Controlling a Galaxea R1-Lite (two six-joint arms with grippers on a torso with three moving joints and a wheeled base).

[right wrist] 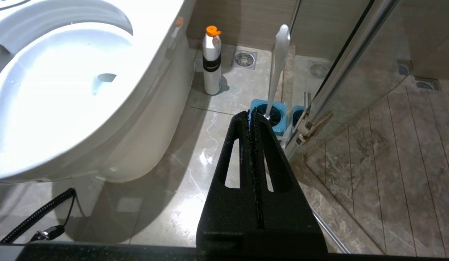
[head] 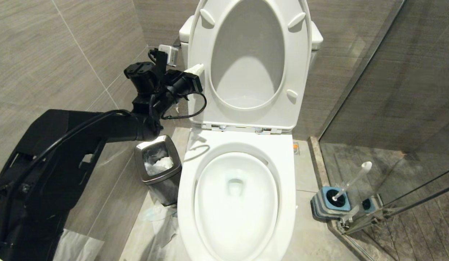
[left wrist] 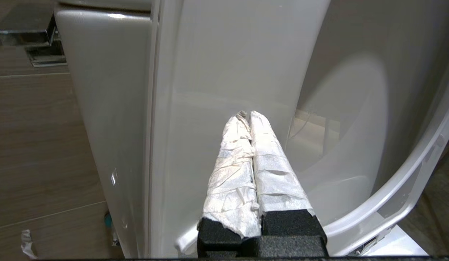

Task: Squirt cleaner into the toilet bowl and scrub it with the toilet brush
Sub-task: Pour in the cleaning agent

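**Raised seat and lid could drop if nudged**

The left gripper (head: 197, 69) sits up beside the raised seat (head: 246, 119) and lid (left wrist: 224, 72), its paper-wrapped fingers (left wrist: 242, 159) pressed together and holding nothing; the tips lie at or just beside the edge of the lid, and contact cannot be judged. A sideways push here could tip the seat forward onto the toilet bowl (head: 238, 232), covering the very opening that must be cleaned; the loose cable (head: 195, 108) hanging off the wrist could also catch on the seat edge.

The right gripper (right wrist: 251, 119) hangs low over the floor, closed and empty; the toilet brush (right wrist: 277, 69) stands in its blue holder (right wrist: 273, 117) just beyond it, close to the glass door (right wrist: 354, 54); a clumsy reach could knock the brush over or strike the glass. A white bottle with an orange cap (right wrist: 212, 61) stands on the floor beside the bowl; the water shows no blue tint, so likely no cleaner is in yet.
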